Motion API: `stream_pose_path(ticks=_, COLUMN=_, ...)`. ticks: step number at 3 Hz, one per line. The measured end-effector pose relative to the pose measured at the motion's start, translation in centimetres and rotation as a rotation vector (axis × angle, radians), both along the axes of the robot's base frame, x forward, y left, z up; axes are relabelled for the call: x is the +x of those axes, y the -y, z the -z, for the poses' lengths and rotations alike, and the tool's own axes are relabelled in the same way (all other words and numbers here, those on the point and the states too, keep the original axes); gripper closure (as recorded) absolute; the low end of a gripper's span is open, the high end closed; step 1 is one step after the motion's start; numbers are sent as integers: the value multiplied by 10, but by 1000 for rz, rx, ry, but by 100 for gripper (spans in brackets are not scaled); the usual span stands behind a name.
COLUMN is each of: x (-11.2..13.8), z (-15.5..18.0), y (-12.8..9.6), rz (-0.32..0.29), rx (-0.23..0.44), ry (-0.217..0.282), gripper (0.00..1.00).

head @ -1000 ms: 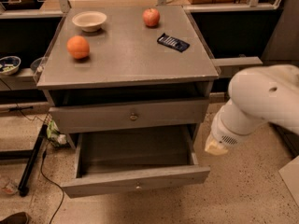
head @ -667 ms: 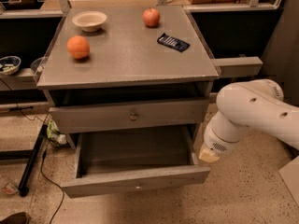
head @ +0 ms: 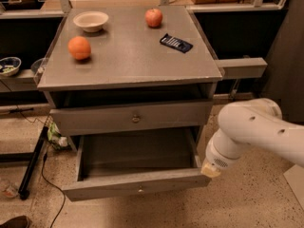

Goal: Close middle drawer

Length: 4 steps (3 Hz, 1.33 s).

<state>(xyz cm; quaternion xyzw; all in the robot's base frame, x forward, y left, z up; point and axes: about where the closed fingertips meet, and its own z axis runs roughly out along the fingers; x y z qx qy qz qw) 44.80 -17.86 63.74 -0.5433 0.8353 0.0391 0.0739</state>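
Note:
The middle drawer [head: 104, 188] is pulled far out of the grey cabinet. It is wide and shallow, its inside is empty, and a small knob sits in the centre of its narrow front. My white arm reaches in from the right. Its gripper end [head: 210, 169] is low, right at the drawer's front right corner. The fingers show as a pale tip just below the wrist. Above it, the taller-fronted drawer [head: 95, 120] with a brassy knob is nearly flush with the cabinet.
On the cabinet top [head: 123, 65] lie an orange [head: 79, 47], an apple [head: 153, 17], a pale bowl [head: 90, 20] and a dark packet [head: 175, 43]. A black stand leg [head: 31, 167] and cables lie on the floor at the left. A shelf with a bowl [head: 8, 65] is at the far left.
My arm has swung left and down, bringing its end from beside the cabinet to the open drawer's front right corner. The drawer has not visibly moved.

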Motion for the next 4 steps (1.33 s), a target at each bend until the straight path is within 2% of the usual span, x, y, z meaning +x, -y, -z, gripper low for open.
stream_pose_path(ticks=2, x=-21, z=89, y=1, rz=30, rx=8, ry=-118, gripper=100)
stream_pose_path(ticks=3, x=-4, z=136, y=-5, rz=29, rx=-3, ry=-169, gripper=100)
stream_pose_path(ticks=4, x=-9, z=149, y=-8, rz=39, rx=-11, ry=-178, gripper=100)
